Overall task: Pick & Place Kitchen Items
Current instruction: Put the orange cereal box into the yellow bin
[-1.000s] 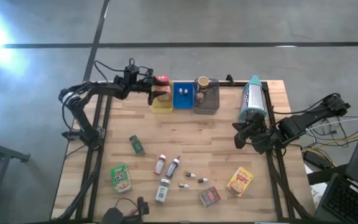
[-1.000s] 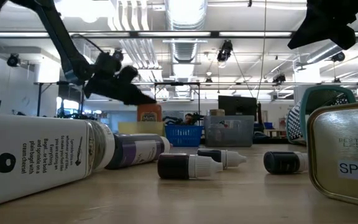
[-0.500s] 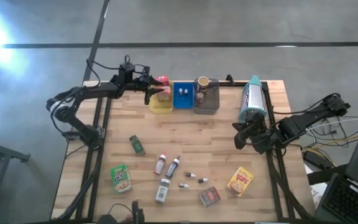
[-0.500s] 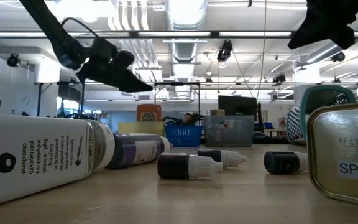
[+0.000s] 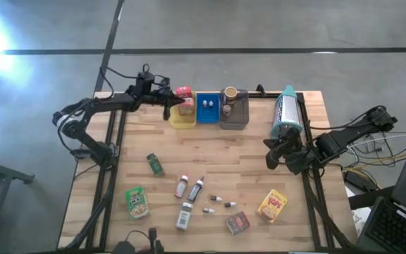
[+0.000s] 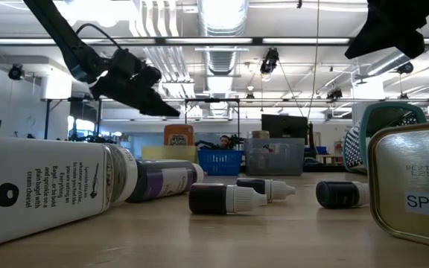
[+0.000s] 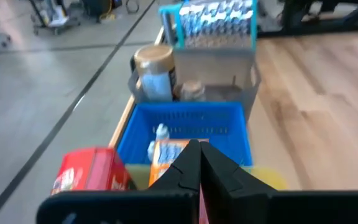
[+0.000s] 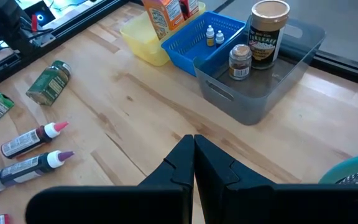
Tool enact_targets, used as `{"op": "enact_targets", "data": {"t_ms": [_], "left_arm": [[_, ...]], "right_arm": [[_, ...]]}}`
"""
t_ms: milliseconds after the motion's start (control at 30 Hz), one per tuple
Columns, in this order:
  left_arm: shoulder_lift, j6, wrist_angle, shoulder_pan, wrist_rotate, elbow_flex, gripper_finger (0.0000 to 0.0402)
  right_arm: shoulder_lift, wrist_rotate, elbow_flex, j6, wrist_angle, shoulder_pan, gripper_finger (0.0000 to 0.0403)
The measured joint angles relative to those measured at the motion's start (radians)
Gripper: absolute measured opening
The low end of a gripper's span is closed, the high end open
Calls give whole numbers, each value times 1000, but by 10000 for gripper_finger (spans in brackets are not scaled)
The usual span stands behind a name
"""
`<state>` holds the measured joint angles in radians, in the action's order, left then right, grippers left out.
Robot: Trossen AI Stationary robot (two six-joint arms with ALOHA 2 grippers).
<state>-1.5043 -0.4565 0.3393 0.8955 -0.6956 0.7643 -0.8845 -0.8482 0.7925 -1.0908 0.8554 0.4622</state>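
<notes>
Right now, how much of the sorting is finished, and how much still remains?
Done: boxes stand in the yellow tray, vials lie in the blue tray, jars sit in the grey tray. In hand: nothing; the left gripper is shut and empty above the yellow tray, and the right gripper waits shut. Left: the bottles, pouches and other items loose on the table.

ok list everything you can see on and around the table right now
yellow tray: 1, back edge, holds a red box and an orange box
blue tray: 1, beside it, holds two tiny vials
grey tray: 1, next along, holds a brown-lidded jar and a small jar
grater: 1, teal and metal, right of trays
green jar: 1, left of centre
green pouch: 1, front left
slim bottles: 2, dark, centre front
white shaker: 1, front
yellow pouch: 1, front right
spice tin: 1, front
left gripper: shut, empty, over yellow tray
right gripper: shut, right side
</notes>
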Motion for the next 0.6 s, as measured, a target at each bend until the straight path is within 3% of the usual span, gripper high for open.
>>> {"op": "enact_targets", "data": {"t_ms": [333, 600], "left_arm": [[0, -49, -66, 0, 104, 0, 2], [-28, -67, -104, 0, 118, 3, 1]], "right_arm": [[0, 0, 0, 3, 0, 0, 8], [0, 0, 0, 2, -1, 0, 8]]}}
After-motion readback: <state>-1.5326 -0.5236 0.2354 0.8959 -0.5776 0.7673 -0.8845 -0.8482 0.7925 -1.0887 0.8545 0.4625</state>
